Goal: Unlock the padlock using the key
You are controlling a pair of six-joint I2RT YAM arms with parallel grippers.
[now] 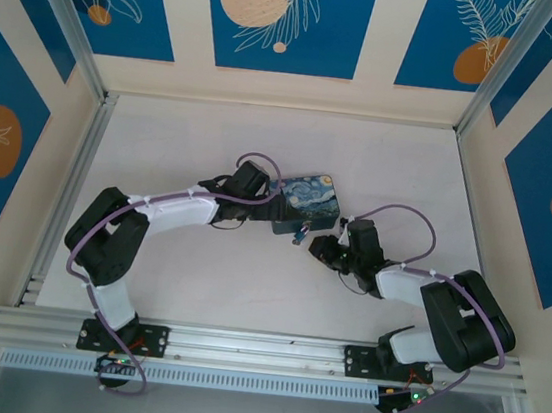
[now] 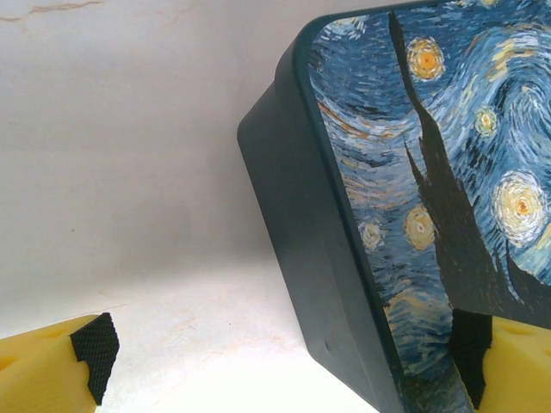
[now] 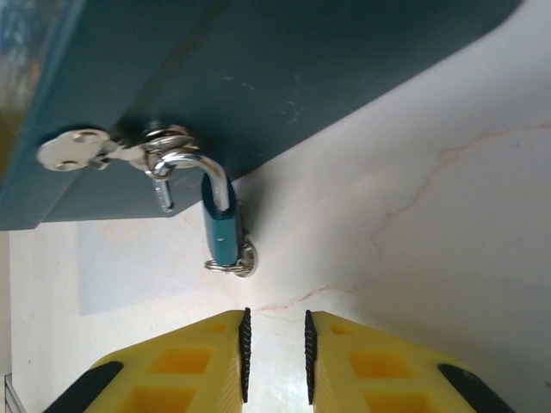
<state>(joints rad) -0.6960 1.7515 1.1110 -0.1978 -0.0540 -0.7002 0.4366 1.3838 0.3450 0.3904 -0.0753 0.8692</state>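
Count: one starry-night printed box (image 1: 309, 199), one padlock (image 3: 219, 225), one key (image 3: 247, 258), two grippers. The box is a dark blue rounded block lying on the pale table (image 1: 392, 165), near its middle. The padlock is a small teal body with a silvery shackle, much smaller than the box. It hangs through the silvery hasp (image 3: 103, 151) on the box's dark side wall, its body resting on the table just beside the box's near edge (image 1: 299, 236). The key is a small silvery piece on a wire ring at the padlock's lower end, touching it; cannot tell whether it is seated in the keyway. Left gripper (image 2: 281, 348) is spread wide at the box's left end (image 1: 269, 200): one black pad sits against the painted face and the other stands well apart from the box over bare table. Right gripper (image 3: 275, 344): fingers drawn almost together, only a thin slit between the pads, nothing in it. Its tips point at the padlock, near it but not touching (image 1: 323, 249).
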